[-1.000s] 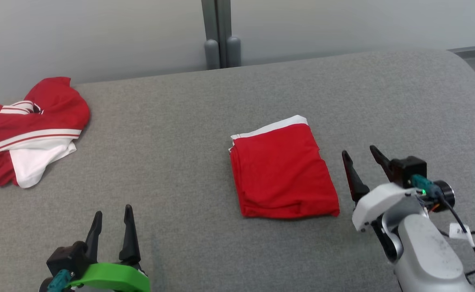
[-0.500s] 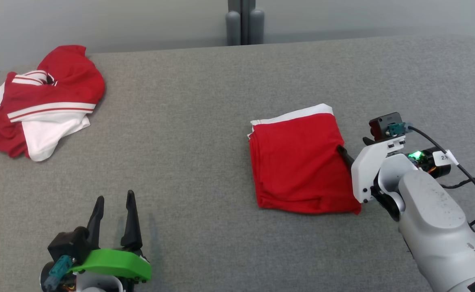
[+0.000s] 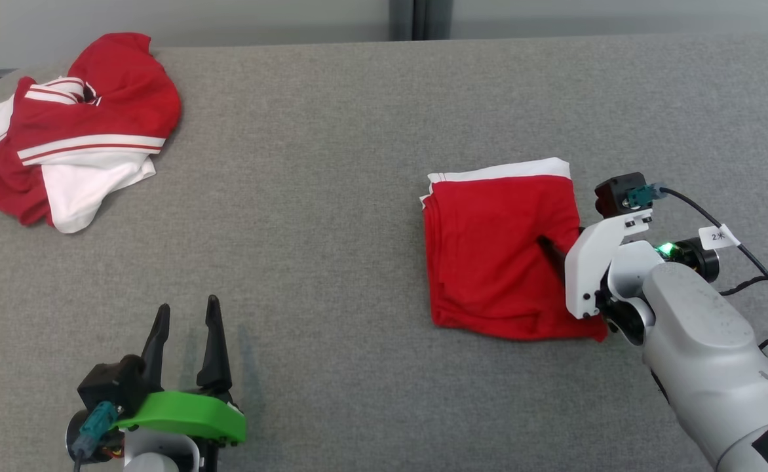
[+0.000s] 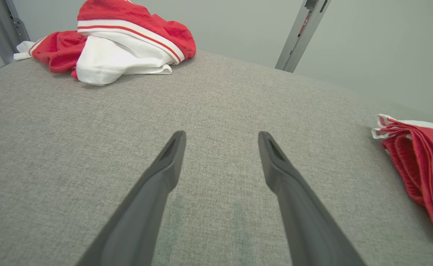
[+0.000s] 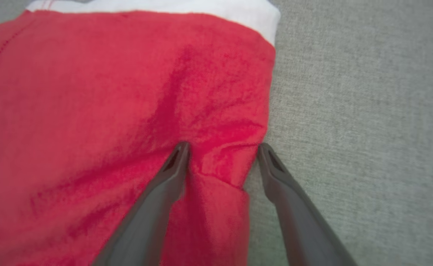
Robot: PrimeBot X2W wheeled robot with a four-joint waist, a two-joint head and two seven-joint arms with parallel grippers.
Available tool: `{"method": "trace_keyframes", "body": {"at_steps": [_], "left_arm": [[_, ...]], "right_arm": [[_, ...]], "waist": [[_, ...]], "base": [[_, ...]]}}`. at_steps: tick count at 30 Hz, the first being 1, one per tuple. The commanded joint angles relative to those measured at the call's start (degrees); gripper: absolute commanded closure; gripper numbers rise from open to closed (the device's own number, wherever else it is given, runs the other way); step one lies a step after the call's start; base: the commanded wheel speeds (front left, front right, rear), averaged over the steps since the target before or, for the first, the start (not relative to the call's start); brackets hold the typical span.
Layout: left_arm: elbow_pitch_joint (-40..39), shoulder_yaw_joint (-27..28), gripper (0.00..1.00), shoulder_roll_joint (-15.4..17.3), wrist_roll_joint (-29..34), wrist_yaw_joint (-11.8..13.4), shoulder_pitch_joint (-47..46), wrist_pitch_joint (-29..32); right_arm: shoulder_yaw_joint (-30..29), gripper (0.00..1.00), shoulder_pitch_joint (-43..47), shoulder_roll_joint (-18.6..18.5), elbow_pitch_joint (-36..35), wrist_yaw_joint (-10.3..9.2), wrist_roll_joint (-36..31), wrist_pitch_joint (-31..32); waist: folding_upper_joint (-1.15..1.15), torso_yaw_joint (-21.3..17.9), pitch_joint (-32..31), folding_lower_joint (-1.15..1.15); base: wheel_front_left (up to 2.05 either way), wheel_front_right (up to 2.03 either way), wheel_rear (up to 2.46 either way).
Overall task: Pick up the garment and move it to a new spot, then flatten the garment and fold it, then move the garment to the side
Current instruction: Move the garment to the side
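Note:
The folded red garment (image 3: 495, 249) with a white band along its far edge lies right of centre on the grey padded surface (image 3: 331, 196). My right gripper (image 3: 564, 246) is open and pressed down at the garment's right edge. In the right wrist view the right gripper (image 5: 223, 147) straddles that edge: the left finger rests on the wrinkled red cloth (image 5: 91, 111) and the right finger on the grey surface beside it. My left gripper (image 3: 187, 305) stands open at the lower left, nothing between its fingers (image 4: 222, 135). The folded garment (image 4: 423, 173) lies far to its right.
A crumpled pile of red and white clothes (image 3: 69, 131) sits at the far left corner, also in the left wrist view (image 4: 120, 40). A grey post (image 3: 421, 16) stands behind the surface's far edge. A cable (image 3: 761, 275) loops off my right wrist.
The head camera has tilted down and shifted. My right gripper has swung from beside the garment onto its right edge, puckering the cloth. The left gripper has moved slightly and sunk a little, still open.

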Motion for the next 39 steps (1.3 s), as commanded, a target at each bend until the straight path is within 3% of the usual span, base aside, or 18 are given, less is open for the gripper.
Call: {"method": "trace_keyframes", "body": {"at_steps": [1, 11, 19, 29, 34, 39], "left_arm": [[0.0, -0.1, 0.00, 0.1, 0.6, -0.2, -0.9, 0.0], [-1.0, -1.0, 0.00, 0.2, 1.6, -0.5, -2.7, 0.0], [-2.5, -2.3, 0.00, 0.2, 3.6, -0.9, -6.2, 0.0], [-3.2, -5.2, 0.00, 1.8, 5.6, -1.4, -9.0, 0.0], [-3.2, -6.4, 0.00, 3.0, 5.4, -1.4, -9.9, 0.0], [-3.2, -7.3, 0.00, 3.6, 4.9, -1.5, -10.7, 0.0]], "right_arm": [[0.9, 0.99, 0.0, -0.4, 0.8, -0.06, 0.3, -0.5], [4.0, 1.00, -4.3, -3.9, 1.5, -0.07, 0.5, -8.5], [1.9, 1.00, -7.7, -7.6, 3.8, -0.07, 0.3, -12.6], [-1.3, 1.00, -10.4, -7.9, 6.4, -0.07, 1.1, -17.2], [-1.8, 1.00, -11.4, -7.0, 7.8, -0.07, 0.7, -18.6], [-2.1, 1.00, -13.6, -7.6, 9.5, -0.07, -0.9, -20.3]], "waist": [[0.00, -0.1, 0.1, 0.00], [0.00, -4.7, 1.6, 0.00], [0.00, -12.9, 6.4, 0.00], [0.00, -22.3, 12.0, 0.00], [0.00, -23.9, 13.4, 0.00], [0.00, -22.9, 14.4, 0.00]], "base": [[0.00, 0.00, 0.00], [0.00, 0.00, 0.00], [0.00, 0.00, 0.00], [0.00, 0.00, 0.00], [0.00, 0.00, 0.00], [0.00, 0.00, 0.00]]}}
